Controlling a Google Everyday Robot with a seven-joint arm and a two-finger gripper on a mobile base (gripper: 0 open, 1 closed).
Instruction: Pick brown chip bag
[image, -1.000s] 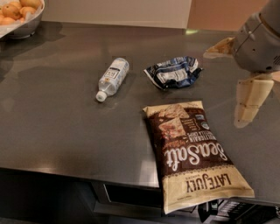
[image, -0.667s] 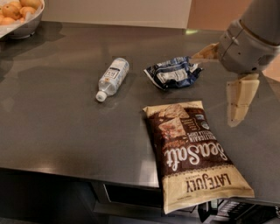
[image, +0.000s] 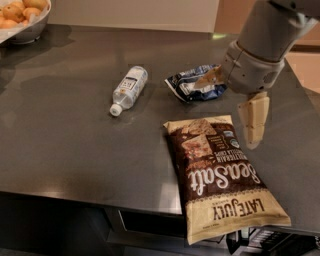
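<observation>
Brown chip bag (image: 220, 175) flat; spread claw (image: 226, 114) beyond part-hides blue bag (image: 186, 86).

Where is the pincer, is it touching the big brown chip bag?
Cannot tell. The camera view shows the open pincer beside the brown chip bag's upper right corner; one finger ends right at the bag's edge, with neither gap nor contact plain.

Dim, warm indoor light. Soft overhead source leaves broad pale sheen on dark grey matte countertop (image: 70, 125), brightest along near edge, left of chip bag. Clear plastic water bottle (image: 129, 89) catches small highlights. Cream-fingered gripper (image: 226, 112), spread wide above countertop's right side, evenly lit. Mild gloss on dark brown chip bag with cream ends (image: 220, 175); thin shadow along its left edge. Under-counter space near black.
</observation>
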